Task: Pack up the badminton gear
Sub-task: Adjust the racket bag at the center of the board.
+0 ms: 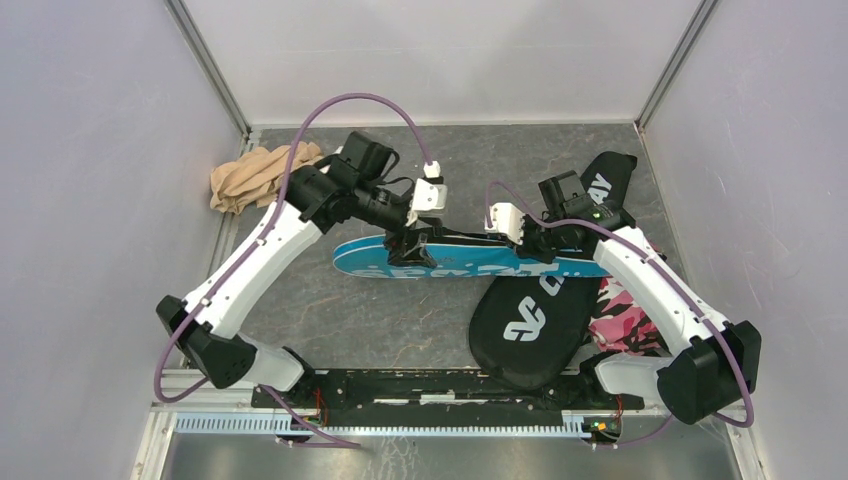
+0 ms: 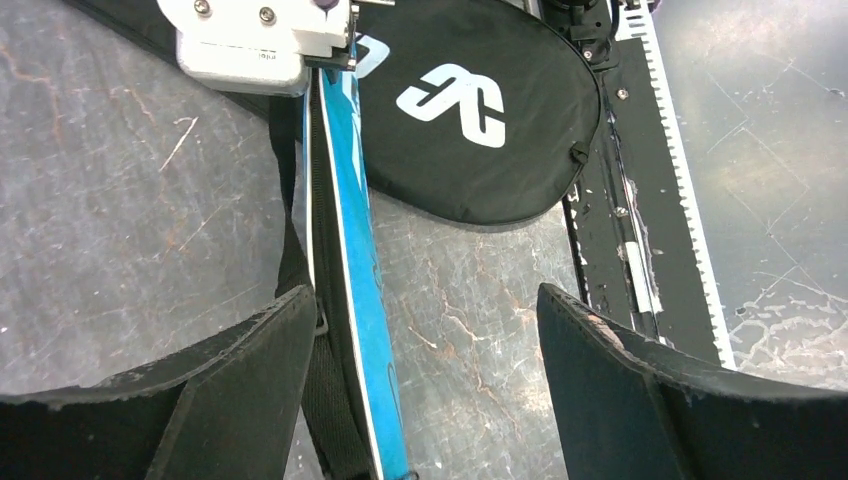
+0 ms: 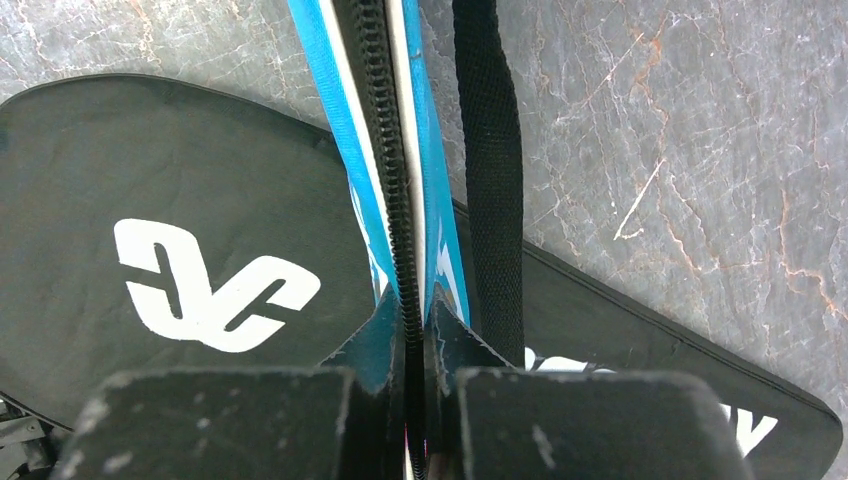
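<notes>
Across the middle of the grey table: the blue cover, long and thin, seen edge-on from both wrists. Crossing beneath its right part, flat on the table: the black cover with a white logo.

Pinched tight at the zipper edge of the blue cover by the right gripper, fingers squeezed together on it. Just beside the zipper, a black strap.

Spread wide and holding nothing: the left gripper. Between its fingers, the thin edge of the blue cover, close to the left finger; maybe touching, hard to tell.

In the far left corner, a tan cloth. Beside the black cover, by the right arm, something pink and white.
</notes>
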### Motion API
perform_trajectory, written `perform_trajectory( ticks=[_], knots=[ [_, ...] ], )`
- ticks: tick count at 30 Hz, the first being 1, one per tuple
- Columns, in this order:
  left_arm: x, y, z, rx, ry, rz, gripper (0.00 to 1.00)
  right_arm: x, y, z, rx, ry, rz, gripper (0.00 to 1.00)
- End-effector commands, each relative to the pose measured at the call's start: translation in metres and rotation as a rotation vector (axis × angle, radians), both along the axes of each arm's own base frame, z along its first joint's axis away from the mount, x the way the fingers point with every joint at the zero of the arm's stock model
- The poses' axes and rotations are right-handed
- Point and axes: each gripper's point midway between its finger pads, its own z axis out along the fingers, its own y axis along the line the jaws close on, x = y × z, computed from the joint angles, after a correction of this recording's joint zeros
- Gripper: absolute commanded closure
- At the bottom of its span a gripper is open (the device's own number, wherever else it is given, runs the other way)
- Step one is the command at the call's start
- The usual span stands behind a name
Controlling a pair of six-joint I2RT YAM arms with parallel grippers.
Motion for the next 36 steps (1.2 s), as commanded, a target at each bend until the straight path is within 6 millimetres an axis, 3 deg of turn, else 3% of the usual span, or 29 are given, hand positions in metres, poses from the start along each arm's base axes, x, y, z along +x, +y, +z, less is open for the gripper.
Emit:
perform_trajectory(
  ticks=[1,6,20,27,36],
  knots=[
    [0.008,-0.022,-0.011,-0.037,-0.007,-0.053,0.14,0.002,0.008,0.01,0.055,-0.003,0.001,1.0],
    [0.023,-0.035,-0.018,-0.057,-0.006,-0.03,0.14,-0.001,0.007,0.009,0.059,-0.001,-0.006,1.0],
    [0.027,-0.053,-0.052,-0.019,0.092,-0.052,0.17,-0.002,0.007,0.008,0.064,0.003,-0.012,1.0],
    [0.026,-0.052,-0.072,0.022,0.119,-0.053,0.21,-0.002,0.005,0.006,0.058,0.002,-0.017,1.0],
    [0.033,-0.03,-0.091,0.173,0.08,-0.03,0.33,-0.001,-0.001,0.007,0.039,-0.006,-0.032,1.0]
  ],
)
